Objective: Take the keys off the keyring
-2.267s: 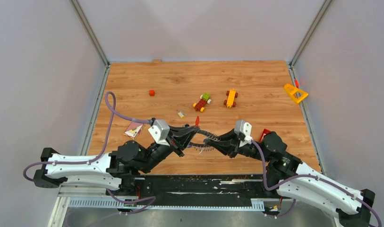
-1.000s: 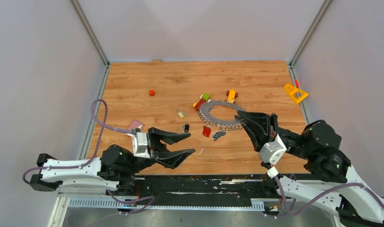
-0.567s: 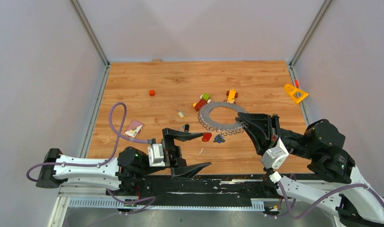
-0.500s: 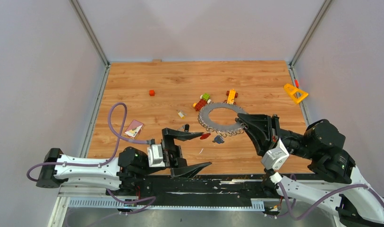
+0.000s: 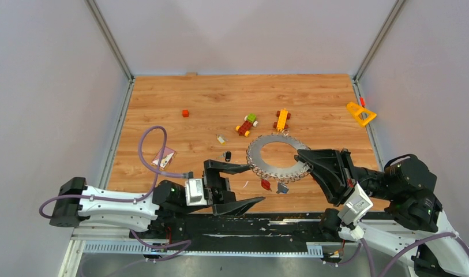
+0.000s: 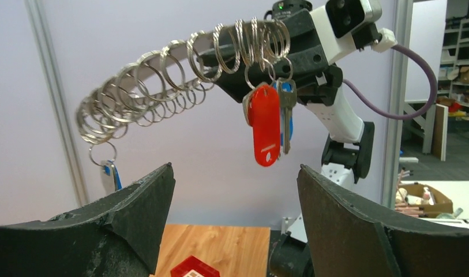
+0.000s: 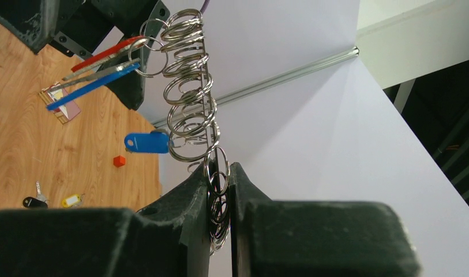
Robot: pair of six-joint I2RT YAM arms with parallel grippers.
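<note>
The keyring (image 5: 256, 153) is a large flat silver ring hung with many small split rings, held off the table. My right gripper (image 5: 304, 160) is shut on its right rim; in the right wrist view its pads (image 7: 200, 190) pinch the keyring (image 7: 188, 104). A red key (image 5: 265, 184) and a blue key (image 5: 282, 187) dangle from the near rim. My left gripper (image 5: 256, 183) is open just left of them and holds nothing. In the left wrist view the red key (image 6: 263, 124) hangs above the open left gripper (image 6: 235, 167), and another blue key (image 6: 111, 176) hangs at the left.
A black-headed key (image 5: 227, 156) and a yellow-tagged key (image 5: 221, 139) lie loose on the wood. Two toy block vehicles (image 5: 246, 124) (image 5: 282, 119), a red cube (image 5: 185, 113), a pink card (image 5: 164, 157) and a yellow triangle (image 5: 361, 113) lie around. Walls close three sides.
My right gripper has carried the keyring up and to the right, and the hanging keys came with it. The left gripper shifted right, turned its fingers one above the other and spread them wider.
</note>
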